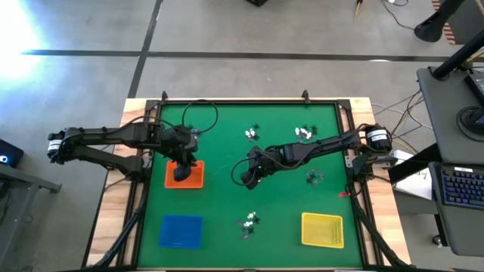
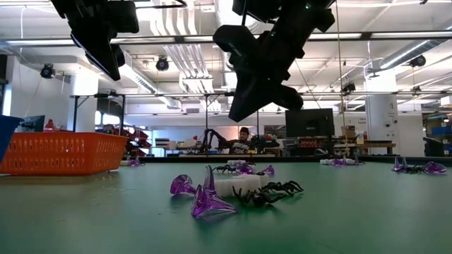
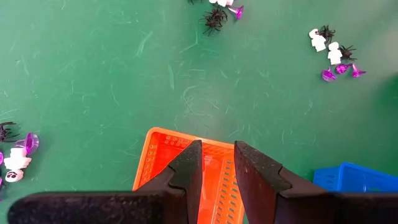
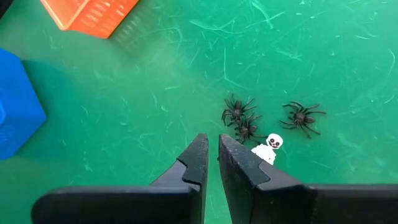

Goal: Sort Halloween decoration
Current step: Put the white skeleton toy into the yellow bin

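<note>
A: Right gripper (image 4: pixel 211 158) first?

B: Fingers a narrow slit apart, nothing between them. It hangs over mid-mat, near 3 black spiders (image 4: pixel 239 118) and 1 white skeleton (image 4: pixel 268 148), touching none.

A: Left gripper (image 3: pixel 217 168)?

B: Over the orange tray (image 1: pixel 195 175). Small gap between the fingers, empty as far as I can see.

A: Trinkets, where?

B: Loose clusters on the mat: 1 at the far middle (image 1: pixel 252 134), 1 at the far right (image 1: pixel 305 133), 1 beside the right arm (image 1: pixel 314 177), 1 near the front edge (image 1: pixel 248 221). The low view shows purple cones (image 2: pixel 205 197), a white piece and a black spider (image 2: pixel 272 192) lying together, touching.

A: Progress?

B: Early, by my judgement. Blue tray (image 1: pixel 181 230) and yellow tray (image 1: pixel 322 229) show no pieces from above; the orange tray's inside is partly hidden by the arm, so cannot tell. Nearly all of the sorting is left.

A: Surface and room?

B: Green mat (image 1: pixel 227 151), scuffed, on a wood-edged table. Beyond it a workshop with bright ceiling lights, benches, monitors, and 1 person seated far back.
</note>
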